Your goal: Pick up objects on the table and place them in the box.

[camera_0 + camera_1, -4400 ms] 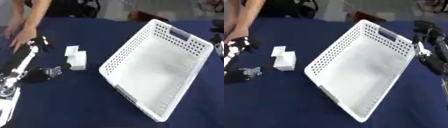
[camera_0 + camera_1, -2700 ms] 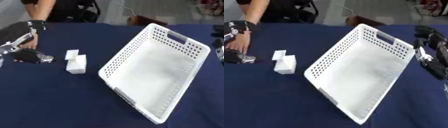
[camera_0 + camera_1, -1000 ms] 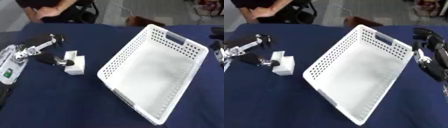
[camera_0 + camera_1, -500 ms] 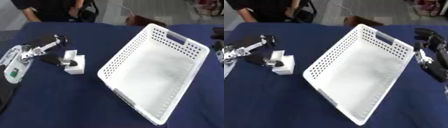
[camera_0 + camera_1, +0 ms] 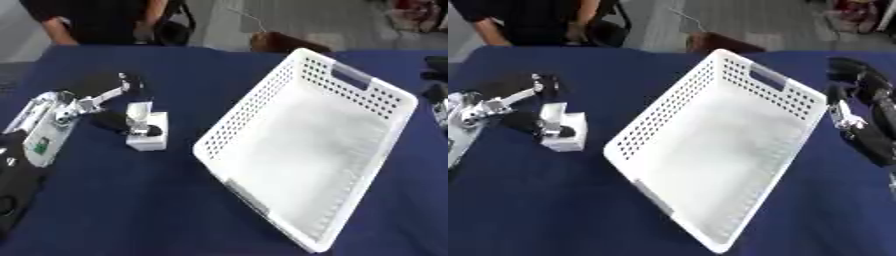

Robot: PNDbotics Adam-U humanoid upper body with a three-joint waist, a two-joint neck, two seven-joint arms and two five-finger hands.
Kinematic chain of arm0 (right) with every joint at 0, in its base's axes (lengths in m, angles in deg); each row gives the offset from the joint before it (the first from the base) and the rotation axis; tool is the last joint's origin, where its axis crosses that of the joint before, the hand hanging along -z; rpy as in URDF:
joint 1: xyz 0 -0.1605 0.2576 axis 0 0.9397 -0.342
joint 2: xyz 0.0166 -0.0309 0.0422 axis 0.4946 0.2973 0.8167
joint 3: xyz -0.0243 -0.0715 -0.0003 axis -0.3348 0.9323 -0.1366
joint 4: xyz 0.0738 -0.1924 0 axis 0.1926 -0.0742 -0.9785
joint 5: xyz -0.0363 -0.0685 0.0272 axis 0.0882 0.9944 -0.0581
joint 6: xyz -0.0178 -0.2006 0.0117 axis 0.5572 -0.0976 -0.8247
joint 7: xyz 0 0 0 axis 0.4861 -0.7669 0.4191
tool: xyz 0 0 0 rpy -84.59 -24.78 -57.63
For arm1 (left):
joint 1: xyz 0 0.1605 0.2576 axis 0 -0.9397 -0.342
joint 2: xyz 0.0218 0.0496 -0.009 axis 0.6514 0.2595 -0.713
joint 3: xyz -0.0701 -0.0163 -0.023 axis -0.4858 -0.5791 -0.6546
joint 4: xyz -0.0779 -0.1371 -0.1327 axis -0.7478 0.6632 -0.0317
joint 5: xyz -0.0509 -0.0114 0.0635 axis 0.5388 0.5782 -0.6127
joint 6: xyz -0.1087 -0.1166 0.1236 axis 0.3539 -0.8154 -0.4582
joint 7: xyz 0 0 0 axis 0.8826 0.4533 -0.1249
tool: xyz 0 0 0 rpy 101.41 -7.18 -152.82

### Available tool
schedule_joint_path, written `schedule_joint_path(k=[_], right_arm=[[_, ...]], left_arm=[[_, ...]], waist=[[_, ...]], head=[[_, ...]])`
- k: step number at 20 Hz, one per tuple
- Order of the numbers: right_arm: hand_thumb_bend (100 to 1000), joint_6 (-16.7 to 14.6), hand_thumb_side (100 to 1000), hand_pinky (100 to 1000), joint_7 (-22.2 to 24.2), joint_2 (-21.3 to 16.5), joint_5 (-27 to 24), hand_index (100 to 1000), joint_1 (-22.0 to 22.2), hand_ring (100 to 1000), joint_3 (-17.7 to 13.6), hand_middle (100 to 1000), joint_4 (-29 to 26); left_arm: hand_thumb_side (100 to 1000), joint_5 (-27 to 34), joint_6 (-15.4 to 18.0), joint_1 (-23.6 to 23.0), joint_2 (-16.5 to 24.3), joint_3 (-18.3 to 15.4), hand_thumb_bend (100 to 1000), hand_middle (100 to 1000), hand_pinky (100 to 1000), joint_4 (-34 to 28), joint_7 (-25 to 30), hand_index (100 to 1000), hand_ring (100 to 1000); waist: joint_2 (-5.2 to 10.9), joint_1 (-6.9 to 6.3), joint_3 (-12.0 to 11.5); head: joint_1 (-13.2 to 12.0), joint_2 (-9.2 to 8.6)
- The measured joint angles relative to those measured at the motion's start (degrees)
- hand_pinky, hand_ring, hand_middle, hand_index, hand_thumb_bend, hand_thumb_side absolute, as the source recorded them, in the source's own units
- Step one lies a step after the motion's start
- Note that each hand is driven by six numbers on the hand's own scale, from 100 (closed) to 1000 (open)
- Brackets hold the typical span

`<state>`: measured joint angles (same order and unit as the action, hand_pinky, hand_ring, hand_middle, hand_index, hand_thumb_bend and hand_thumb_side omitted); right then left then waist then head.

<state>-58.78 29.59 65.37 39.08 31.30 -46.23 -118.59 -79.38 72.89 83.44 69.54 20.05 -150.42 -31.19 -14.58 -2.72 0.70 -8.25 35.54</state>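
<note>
Your left hand (image 5: 122,107) reaches the small white box (image 5: 146,130) just left of the white basket (image 5: 308,145), fingers spread but not yet clamped: close around the box squarely before lifting it over the rim.

My left hand (image 5: 531,107) at small white box (image 5: 562,131), fingers touching it. White basket (image 5: 719,145) centre, tilted. My right hand (image 5: 859,120) beside basket's right rim.

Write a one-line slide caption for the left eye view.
Left robot hand reaches the small white box on the blue table, beside an empty white basket.
</note>
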Motion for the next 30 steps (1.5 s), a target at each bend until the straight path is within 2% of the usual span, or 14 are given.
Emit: schedule_joint_path(k=[4, 5, 6, 8, 11, 12, 16, 17, 18, 19, 20, 21, 24, 30], right_arm=[[100, -0.1, 692, 699, 0.1, 0.0, -0.1, 891, 0.0, 837, 0.0, 895, 0.0], [100, -0.1, 692, 699, 0.1, 0.0, -0.1, 891, 0.0, 837, 0.0, 895, 0.0], [100, -0.1, 693, 699, 0.1, 0.0, -0.1, 891, 0.0, 837, 0.0, 895, 0.0], [100, -0.1, 693, 699, 0.1, 0.0, -0.2, 891, 0.0, 837, 0.0, 895, 0.0], [100, -0.1, 695, 699, 0.1, 0.0, -0.2, 891, 0.0, 837, 0.0, 895, 0.0], [100, -0.1, 695, 699, 0.1, 0.0, -0.2, 891, 0.0, 837, 0.0, 895, 0.0], [100, -0.1, 695, 699, 0.1, 0.0, -0.2, 891, 0.0, 837, 0.0, 896, 0.0], [100, -0.1, 695, 699, 0.1, 0.0, -0.2, 891, 0.0, 837, 0.0, 896, 0.0], [100, -0.1, 695, 699, 0.1, 0.0, -0.2, 891, 0.0, 837, 0.0, 896, 0.0], [100, -0.1, 695, 699, 0.1, 0.0, -0.2, 891, 0.0, 837, 0.0, 896, 0.0], [100, -0.1, 695, 699, 0.1, 0.0, -0.2, 891, 0.0, 837, 0.0, 896, 0.0], [100, -0.1, 696, 699, 0.1, 0.0, -0.2, 891, 0.0, 837, 0.0, 896, 0.0], [100, -0.1, 696, 699, 0.1, 0.0, -0.2, 891, 0.0, 837, 0.0, 896, 0.0], [100, -0.1, 694, 699, 0.1, 0.0, -0.3, 892, 0.0, 837, 0.0, 896, 0.0]], left_arm=[[673, -1.0, 0.0, -0.1, -0.3, 0.5, 687, 591, 248, 0.6, 0.0, 743, 391], [660, -1.3, 0.0, -0.2, -0.4, 0.5, 660, 548, 142, 0.6, 0.0, 709, 320], [645, -1.5, 0.0, -0.3, -0.4, 0.5, 635, 518, 100, 0.6, 0.0, 684, 270], [619, -1.8, -0.2, -0.5, -0.4, 0.5, 598, 472, 100, 0.5, -0.2, 630, 187], [592, -2.1, -0.7, -0.7, -0.8, 0.4, 567, 422, 100, 0.5, -0.7, 572, 114], [590, -2.2, -0.8, -0.8, -0.8, 0.4, 565, 420, 100, 0.4, -0.8, 569, 109], [543, -2.3, -1.1, -1.2, -1.1, 0.1, 453, 340, 100, 0.4, -1.7, 464, 100], [574, -2.3, -1.2, -1.3, -1.3, 0.1, 281, 275, 100, 0.4, -2.2, 399, 100], [604, -2.4, -1.3, -1.4, -1.3, 0.0, 243, 252, 100, 0.4, -2.8, 382, 100], [727, -2.5, -1.6, -1.5, -1.3, -0.1, 100, 193, 100, 0.5, -3.7, 329, 100], [713, -2.7, -1.9, -1.7, -1.3, -0.1, 100, 200, 100, 0.6, -4.8, 336, 100], [751, -3.0, -2.2, -1.9, -1.3, -0.2, 100, 149, 100, 0.6, -6.1, 292, 100], [728, -3.5, -2.7, -2.1, -1.3, 0.0, 100, 136, 100, 0.8, -9.1, 278, 100], [728, -4.0, -2.8, -2.1, -1.3, 0.3, 100, 131, 100, 0.8, -9.6, 265, 100]], waist=[[-0.32, 0.02, 0.1], [-0.33, 0.02, 0.1], [-0.33, 0.02, 0.1], [-0.33, 0.01, 0.1], [-0.33, 0.0, 0.1], [-0.34, 0.0, 0.1], [-0.35, -0.01, 0.2], [-0.35, -0.01, 0.2], [-0.35, -0.01, 0.2], [-0.37, -0.01, 0.2], [-0.4, 0.0, 0.2], [-0.49, 0.02, 0.2], [-0.52, 0.02, 0.2], [-0.52, 0.01, 0.2]], head=[[0.0, 0.0], [0.0, 0.0], [0.0, 0.0], [0.0, 0.0], [0.0, 0.0], [0.0, 0.0], [0.0, 0.0], [0.0, 0.0], [0.0, 0.0], [0.0, 0.0], [0.0, 0.0], [0.0, 0.0], [0.0, 0.0], [0.0, 0.0]])
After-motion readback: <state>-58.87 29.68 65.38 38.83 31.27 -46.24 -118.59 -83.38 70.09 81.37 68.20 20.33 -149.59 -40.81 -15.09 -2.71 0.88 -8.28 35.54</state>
